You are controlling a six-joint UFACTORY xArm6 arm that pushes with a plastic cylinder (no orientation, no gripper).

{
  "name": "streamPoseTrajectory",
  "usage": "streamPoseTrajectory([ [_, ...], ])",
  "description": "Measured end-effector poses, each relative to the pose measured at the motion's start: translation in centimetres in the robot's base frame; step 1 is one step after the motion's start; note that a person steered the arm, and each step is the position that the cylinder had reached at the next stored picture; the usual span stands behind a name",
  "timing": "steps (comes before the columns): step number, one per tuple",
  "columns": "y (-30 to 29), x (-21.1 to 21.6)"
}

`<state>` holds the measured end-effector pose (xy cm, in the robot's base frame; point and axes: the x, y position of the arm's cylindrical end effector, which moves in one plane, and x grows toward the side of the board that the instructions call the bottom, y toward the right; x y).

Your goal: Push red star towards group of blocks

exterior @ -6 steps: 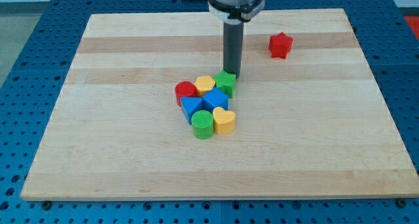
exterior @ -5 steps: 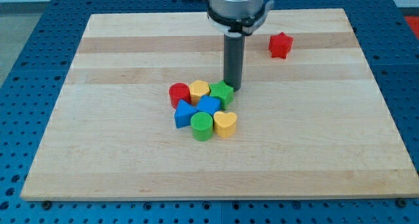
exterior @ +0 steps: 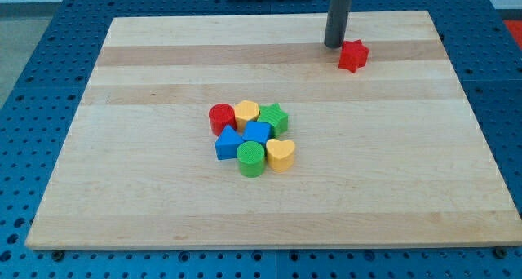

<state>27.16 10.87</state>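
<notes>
Board (exterior: 147, 197): pale wood, holds all blocks; no bins or trays on it.
Red star (exterior: 353, 55): small, bright red, lobed outline, lies flat near view's top right, well apart from the group.
My tip (exterior: 333, 46): bare rod end, no jaws, grasps nothing; sits just left of red star, a bit toward view's top. Touching or a hair apart, can't tell at this res.
Group: tight cluster approx. board centre, blocks touching.
Top row, view's left to right: red cylinder (exterior: 221, 117); yellow block (exterior: 246, 112), shape unclear, maybe hexagon; green star (exterior: 274, 117).
Mid: blue triangle (exterior: 227, 143); blue block (exterior: 258, 133), partly hidden by neighbours, prob. a cube.
Bottom: green cylinder (exterior: 252, 158); yellow heart (exterior: 280, 154).
Cut off: rod's upper part leaves the frame at view's top; arm itself out of view.
</notes>
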Motion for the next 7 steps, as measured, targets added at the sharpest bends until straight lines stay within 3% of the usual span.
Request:
streamPoseTrajectory([
  [5,0.1,-0.7],
  [7,3.1,-0.4],
])
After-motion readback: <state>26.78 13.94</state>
